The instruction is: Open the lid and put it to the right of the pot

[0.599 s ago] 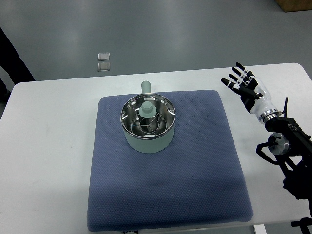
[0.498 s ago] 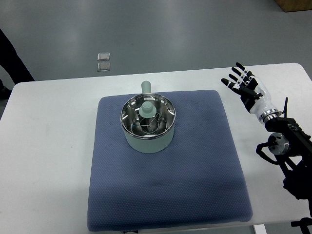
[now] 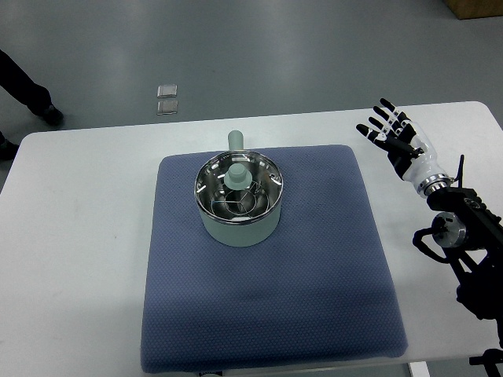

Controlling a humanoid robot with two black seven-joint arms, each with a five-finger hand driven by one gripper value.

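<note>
Pot: the pot (image 3: 238, 210) stands a little left of the middle of the blue mat (image 3: 314, 298), pale green outside with a bright metal rim; its stub handle (image 3: 236, 140) points to the far edge of the mat

Lid: the lid (image 3: 239, 185) sits on the pot, glass with a steel band, its pale green knob (image 3: 236, 173) upright at the centre; nothing touches it

Right hand: the right hand (image 3: 391, 136) hovers over the bare tabletop (image 3: 86, 236) beyond the mat's right edge, well apart from the pot; fingers spread and straight, holding nothing; its arm comes in from the lower right corner

Left hand: not to be seen anywhere from where I stand

Landing spot: the stretch of mat to the right of the pot lies bare, between the pot and the right hand; that looks to me the natural place for the lid

Done: as far as I can judge, nothing of the task itself; the lid is not yet lifted and the knob not yet gripped

Left: all of it, I reckon; reach across to the knob, close on it, lift the lid off, carry it right, set it down beside the pot

Room: a person's dark shoe and trouser leg (image 3: 27, 90) show on the floor by the far left corner of the tabletop, clear of the work; two small clear packets (image 3: 167, 99) lie on the floor past the far edge
</note>
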